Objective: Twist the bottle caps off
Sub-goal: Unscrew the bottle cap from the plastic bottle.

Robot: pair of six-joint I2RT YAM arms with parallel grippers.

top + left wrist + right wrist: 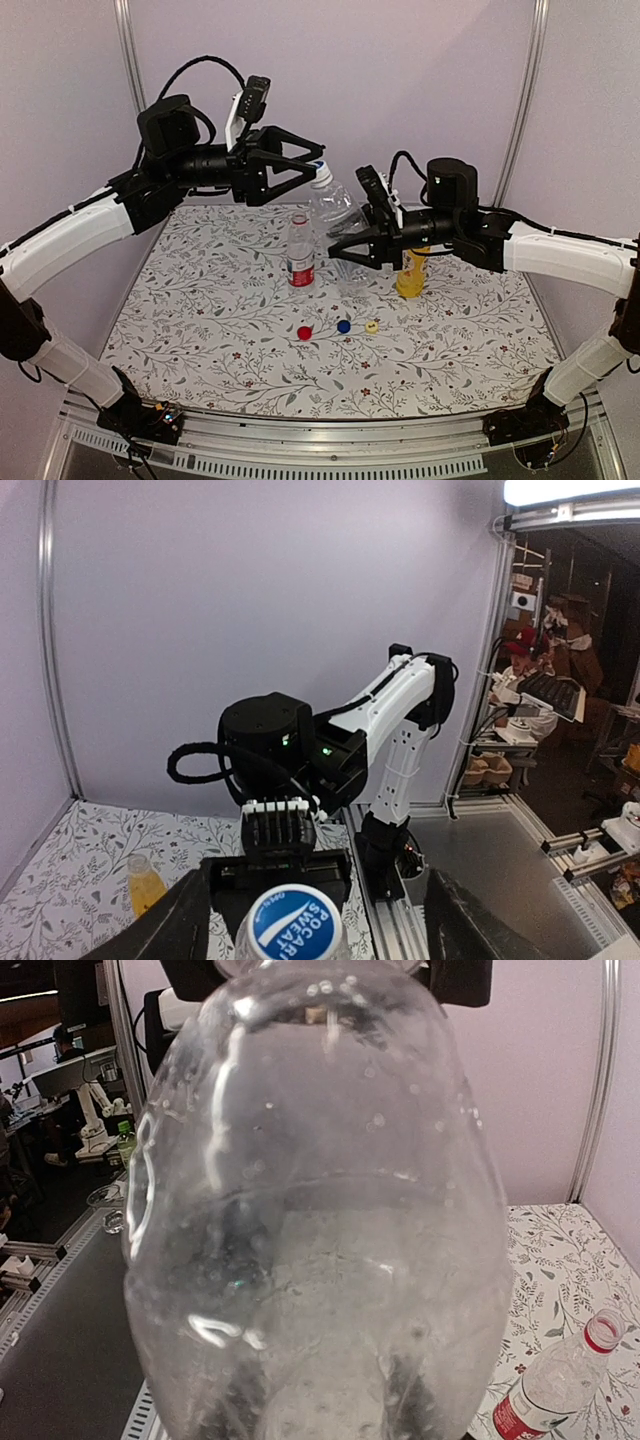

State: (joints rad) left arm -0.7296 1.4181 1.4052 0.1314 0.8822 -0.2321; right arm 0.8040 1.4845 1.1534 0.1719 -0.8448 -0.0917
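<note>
**Inspector:** Briefly, take the red-labelled bottle (300, 252) as reference. It stands upright on the table (200, 330). What is over it?

**Assistant:** Above it hangs the left tool (318, 167), with its jaws spread. One finger sits on each side of a blue-and-white cap (297, 920), with a gap showing on both sides.

**Inspector:** Whose cap is it?

**Assistant:** It belongs to the clear bottle (335, 205), which is held tilted in the air just right of the reference. The cap is on.

**Inspector:** What holds it?

**Assistant:** The right tool (340, 250), reaching in from the right, is clamped around the bottle's lower body.

**Inspector:** And on the table?

**Assistant:** In front of the reference lie three loose caps in a row: a red cap (305, 332) directly in front, then a blue cap (344, 326), then a yellow cap (371, 326). Further right of the reference, behind the right arm, the yellow bottle (410, 272) stands upright.
</note>
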